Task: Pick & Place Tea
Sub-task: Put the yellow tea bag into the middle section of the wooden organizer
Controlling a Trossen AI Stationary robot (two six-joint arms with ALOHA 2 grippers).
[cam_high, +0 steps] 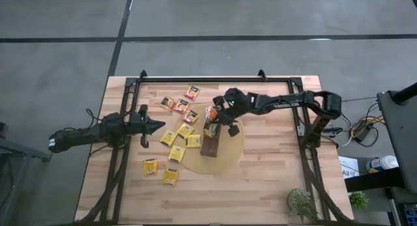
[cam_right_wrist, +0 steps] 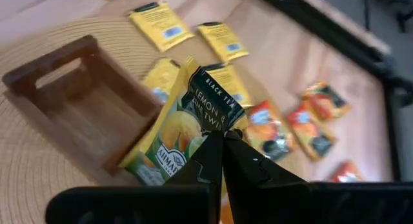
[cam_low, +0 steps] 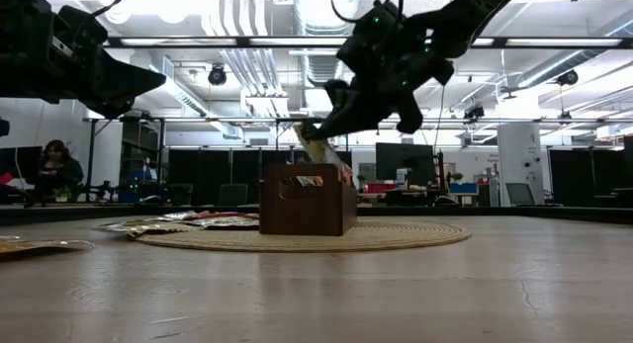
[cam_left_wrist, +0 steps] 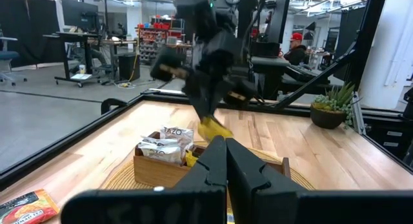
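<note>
over the table (cam_high: 260, 187), your right gripper (cam_right_wrist: 222, 137) pinches a sachet (cam_right_wrist: 187, 130) by one edge; it may snag the tray (cam_right_wrist: 77, 114) rim. left gripper (cam_left_wrist: 226, 153) waits, closed.

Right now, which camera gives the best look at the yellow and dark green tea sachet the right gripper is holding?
The right wrist view: the yellow and dark green paper tea sachet is in the middle of the picture, lettering readable, pinched in the right gripper. High view shows only a small patch; low view, an edge above the dark-brown wooden tray; left wrist view, a yellow blur.

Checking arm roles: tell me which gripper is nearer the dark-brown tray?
Right. The right gripper hangs just over the dark-brown tray, shut on a tea sachet. The left gripper waits off the round mat, to the tray's left.
</note>
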